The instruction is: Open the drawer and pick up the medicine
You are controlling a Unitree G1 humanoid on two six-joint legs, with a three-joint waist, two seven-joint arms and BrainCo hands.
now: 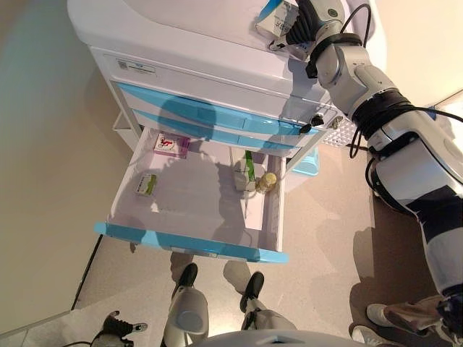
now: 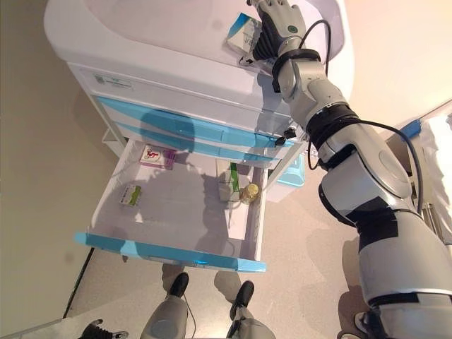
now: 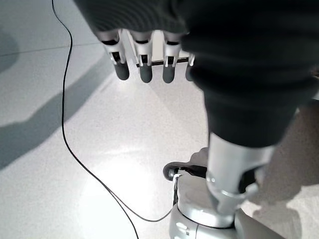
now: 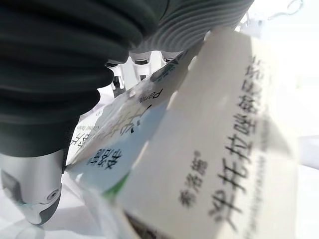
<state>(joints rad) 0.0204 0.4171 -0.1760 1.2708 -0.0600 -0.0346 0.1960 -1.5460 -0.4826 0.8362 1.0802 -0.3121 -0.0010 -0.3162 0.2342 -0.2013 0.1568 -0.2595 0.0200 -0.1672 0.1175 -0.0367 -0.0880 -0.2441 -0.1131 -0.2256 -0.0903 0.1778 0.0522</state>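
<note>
Gripping the medicine box (image 2: 244, 33), apparently, right robot hand (image 2: 274, 21) above the cart top (image 2: 155, 35).

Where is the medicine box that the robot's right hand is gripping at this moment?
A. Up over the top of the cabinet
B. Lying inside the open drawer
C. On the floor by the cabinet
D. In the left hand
A: the right hand grips the medicine box over the cabinet top, above the open drawer.
</note>
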